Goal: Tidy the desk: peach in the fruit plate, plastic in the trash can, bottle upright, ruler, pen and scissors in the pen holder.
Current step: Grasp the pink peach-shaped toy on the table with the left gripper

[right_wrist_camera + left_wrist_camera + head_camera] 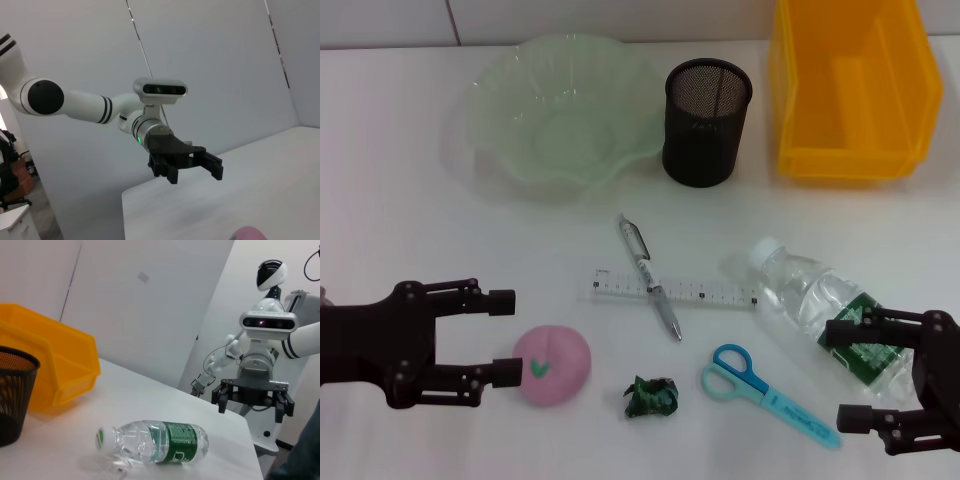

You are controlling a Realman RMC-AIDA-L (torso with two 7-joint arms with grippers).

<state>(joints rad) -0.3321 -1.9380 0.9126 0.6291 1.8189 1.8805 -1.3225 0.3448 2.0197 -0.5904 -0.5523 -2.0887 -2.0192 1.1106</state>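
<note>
White worktop point(410, 230) before a grey wall. The peach point(552, 366) lies near the front edge, lower than the open left end effector point(503, 337). The right end effector point(842, 375), open, hovers near the lying bottle point(815, 310).

You won't find any wording you can read here: the bottle point(815, 310), lower right in the head view, wears a green label with print too small to make out, and the ruler point(672, 289) at centre shows only tick marks
</note>
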